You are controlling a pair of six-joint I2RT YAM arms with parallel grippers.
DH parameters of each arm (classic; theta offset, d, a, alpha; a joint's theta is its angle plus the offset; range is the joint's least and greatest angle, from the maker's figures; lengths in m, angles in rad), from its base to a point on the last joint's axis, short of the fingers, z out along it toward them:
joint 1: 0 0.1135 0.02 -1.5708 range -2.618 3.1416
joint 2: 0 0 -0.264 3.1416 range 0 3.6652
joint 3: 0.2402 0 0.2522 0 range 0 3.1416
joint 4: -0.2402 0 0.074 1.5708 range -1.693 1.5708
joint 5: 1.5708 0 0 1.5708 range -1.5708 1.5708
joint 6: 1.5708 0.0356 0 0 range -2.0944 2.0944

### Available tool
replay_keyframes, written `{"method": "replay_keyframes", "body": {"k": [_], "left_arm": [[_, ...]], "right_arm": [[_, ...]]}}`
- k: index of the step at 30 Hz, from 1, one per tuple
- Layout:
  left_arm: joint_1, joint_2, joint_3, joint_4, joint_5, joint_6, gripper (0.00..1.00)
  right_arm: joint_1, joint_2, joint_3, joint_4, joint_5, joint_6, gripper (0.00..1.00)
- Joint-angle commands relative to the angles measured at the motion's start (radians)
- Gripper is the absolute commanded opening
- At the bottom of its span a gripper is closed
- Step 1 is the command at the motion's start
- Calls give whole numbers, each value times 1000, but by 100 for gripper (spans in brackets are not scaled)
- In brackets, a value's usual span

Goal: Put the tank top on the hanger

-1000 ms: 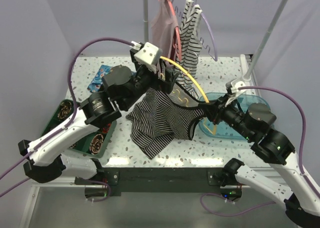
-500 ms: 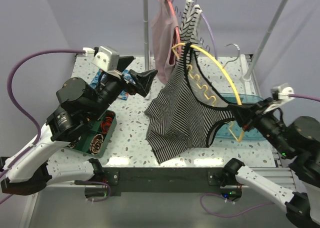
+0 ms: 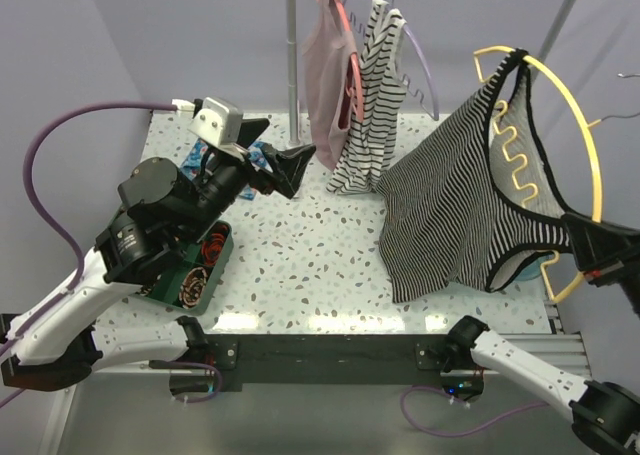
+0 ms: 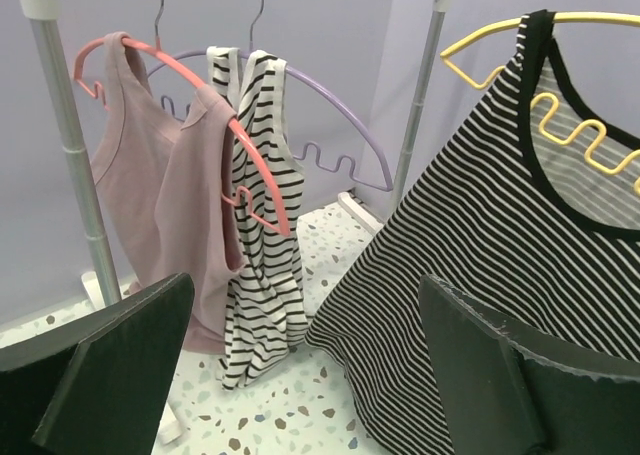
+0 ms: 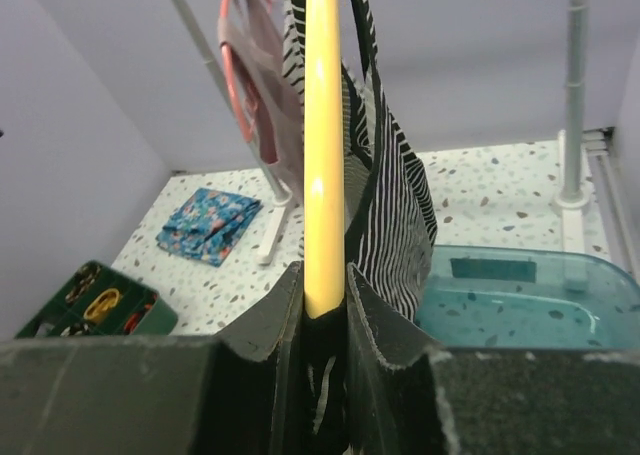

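Note:
The black tank top with thin white stripes hangs on the yellow hanger, held high at the right above the table. My right gripper is shut on the hanger's arched bar, with the top's fabric between the fingers too. The top and the hanger's wavy bar also show in the left wrist view. My left gripper is open and empty, to the left of the top over the table's back left.
A clothes rail at the back carries a pink top on a pink hanger and a bold-striped top on a lavender hanger. A green tray sits at the left, blue cloth behind it, a teal bin at the right.
My right gripper has lifted the hanger and top up and to the right, off the table. My left gripper let go earlier and has pulled back left, open.

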Motion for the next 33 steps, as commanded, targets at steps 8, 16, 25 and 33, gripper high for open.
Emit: {"method": "replay_keyframes", "body": {"k": [8, 16, 25, 33], "left_arm": [[-4, 3, -3, 0, 15, -15, 100], [-4, 6, -17, -7, 17, -15, 100], [-4, -8, -31, -17, 26, -21, 100], [-4, -40, -51, -34, 27, -27, 100]], "right_arm": [[1, 119, 52, 0, 179, -22, 0], [9, 170, -12, 78, 236, -62, 0], [26, 305, -100, 239, 322, -129, 0], [6, 387, -121, 349, 330, -220, 0]]}}
